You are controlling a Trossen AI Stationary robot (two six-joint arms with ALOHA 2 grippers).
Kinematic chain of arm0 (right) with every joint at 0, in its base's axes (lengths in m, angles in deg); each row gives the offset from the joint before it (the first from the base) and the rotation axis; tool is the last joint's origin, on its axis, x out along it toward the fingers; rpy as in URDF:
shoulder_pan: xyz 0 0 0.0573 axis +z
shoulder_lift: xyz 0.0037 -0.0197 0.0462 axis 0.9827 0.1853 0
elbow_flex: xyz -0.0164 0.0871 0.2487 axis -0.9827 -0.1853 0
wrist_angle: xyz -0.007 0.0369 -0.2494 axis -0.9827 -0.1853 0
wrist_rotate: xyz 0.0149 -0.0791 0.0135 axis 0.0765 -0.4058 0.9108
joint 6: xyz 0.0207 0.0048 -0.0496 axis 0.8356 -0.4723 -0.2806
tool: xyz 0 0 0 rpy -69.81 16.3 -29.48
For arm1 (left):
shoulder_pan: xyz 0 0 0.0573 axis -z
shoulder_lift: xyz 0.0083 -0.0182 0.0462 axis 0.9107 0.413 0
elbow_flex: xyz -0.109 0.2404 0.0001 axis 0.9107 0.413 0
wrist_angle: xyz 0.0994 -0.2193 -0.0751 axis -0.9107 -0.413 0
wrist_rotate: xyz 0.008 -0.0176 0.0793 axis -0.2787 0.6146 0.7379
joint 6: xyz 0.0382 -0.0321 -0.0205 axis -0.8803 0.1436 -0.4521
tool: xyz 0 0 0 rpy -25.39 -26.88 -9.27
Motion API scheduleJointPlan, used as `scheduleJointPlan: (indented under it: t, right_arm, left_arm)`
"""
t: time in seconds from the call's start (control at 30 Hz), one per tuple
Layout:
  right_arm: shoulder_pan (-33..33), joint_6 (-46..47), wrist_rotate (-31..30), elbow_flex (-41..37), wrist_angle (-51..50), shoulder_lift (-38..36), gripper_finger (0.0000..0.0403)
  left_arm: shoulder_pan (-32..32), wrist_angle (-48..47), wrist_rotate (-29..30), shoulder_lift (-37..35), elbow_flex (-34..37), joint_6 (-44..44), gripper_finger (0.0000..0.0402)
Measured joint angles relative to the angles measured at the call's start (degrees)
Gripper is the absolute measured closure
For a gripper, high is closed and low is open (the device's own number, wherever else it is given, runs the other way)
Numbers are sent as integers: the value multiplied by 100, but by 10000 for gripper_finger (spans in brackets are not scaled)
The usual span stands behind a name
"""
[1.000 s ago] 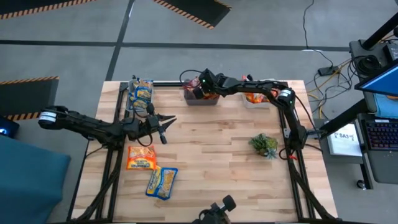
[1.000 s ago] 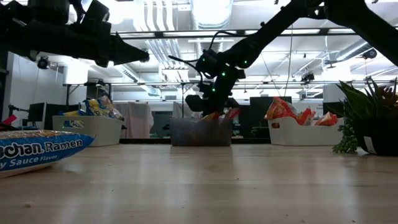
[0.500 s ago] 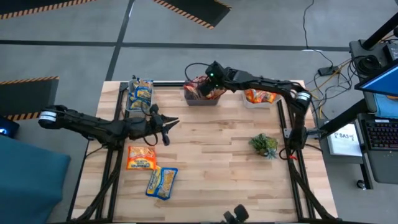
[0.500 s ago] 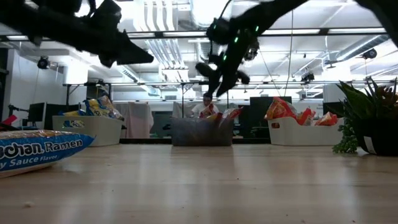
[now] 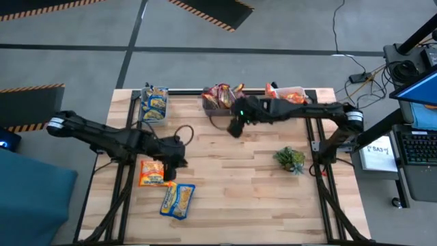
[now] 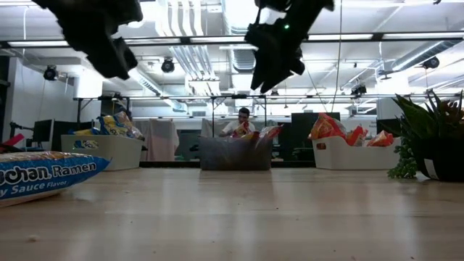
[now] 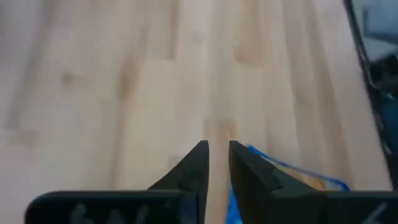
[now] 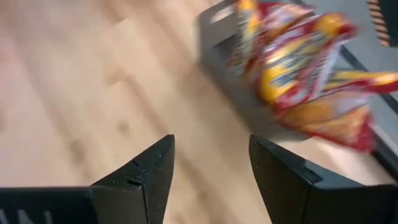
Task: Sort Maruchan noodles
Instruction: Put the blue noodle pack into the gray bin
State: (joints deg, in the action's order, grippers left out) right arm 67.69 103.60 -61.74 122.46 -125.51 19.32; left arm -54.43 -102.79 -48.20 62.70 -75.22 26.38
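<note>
My left gripper (image 5: 172, 166) covers part of the orange packet (image 5: 151, 172) in the high view. In the left wrist view its fingers (image 7: 194, 163) hide most of a blue-and-yellow packet (image 7: 292, 175), and the picture's edge cuts the rest. The low view crops the near packet (image 6: 45, 178) at its edge, so I read only part of the label. The dark red packets (image 8: 298, 68) in the gray bin (image 8: 245, 102) are blurred; I cannot count them. The 2 outer bins' contents are too small for me to count.
</note>
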Motion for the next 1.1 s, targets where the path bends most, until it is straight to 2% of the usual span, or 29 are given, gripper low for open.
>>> scheduleJointPlan:
  t: [0.1, 0.23, 0.43, 0.57, 0.77, 0.97, 1.1]
  right_arm:
    - [376, 4, 0, -496, 272, -235, 207]
    - [723, 189, 2, -1147, 581, -579, 206]
    - [984, 596, 2, -2064, 1208, -1139, 206]
    - [1043, 787, 41, -2639, 1958, -1416, 206]
    - [1108, 1026, 492, -3242, 3033, -1552, 206]
    - [1256, 1062, 616, -3432, 3317, -1422, 206]
    - [1341, 1061, 603, -3432, 3398, -1318, 206]
  left_arm:
    - [243, -32, -82, 169, 80, 196, 335]
    - [659, 152, -63, 500, 180, 413, 286]
    - [1095, 1006, 451, 1280, 404, 589, 194]
    - [1130, 1275, 207, 1732, 417, 660, 156]
    - [1165, 1734, -173, 2226, 445, 718, 155]
    - [1186, 2181, -721, 2652, 463, 869, 172]
    - [1217, 2446, -839, 2842, 461, 838, 194]
